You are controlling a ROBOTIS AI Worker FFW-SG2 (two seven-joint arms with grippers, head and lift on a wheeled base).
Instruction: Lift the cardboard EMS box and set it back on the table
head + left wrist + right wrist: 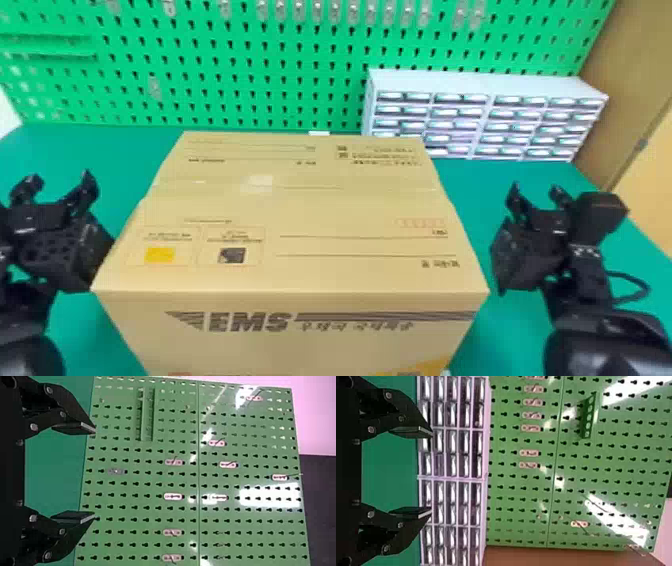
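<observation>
EMS box (300,205) flanked by left gripper (61,178) and right gripper (535,189)
Fingers are spread (both pairs); drawer cabinet (480,82) is partly hidden behind.

The cardboard EMS box (300,205) is showing a smooth, papery, mostly matt skin, while a patch of clear tape (260,183) on its top is shining like plastic film. The table (35,150) is looking smooth and softly matt. Behind, the green pegboard (269,494) is throwing back glossy highlights (painted metal, by the look of it). The drawer cabinet (480,82) is looking like smooth plastic, its drawer fronts (510,100) gleaming. Round metal pins (34,427) are glinting on the left gripper (60,182)'s dark linkages.
</observation>
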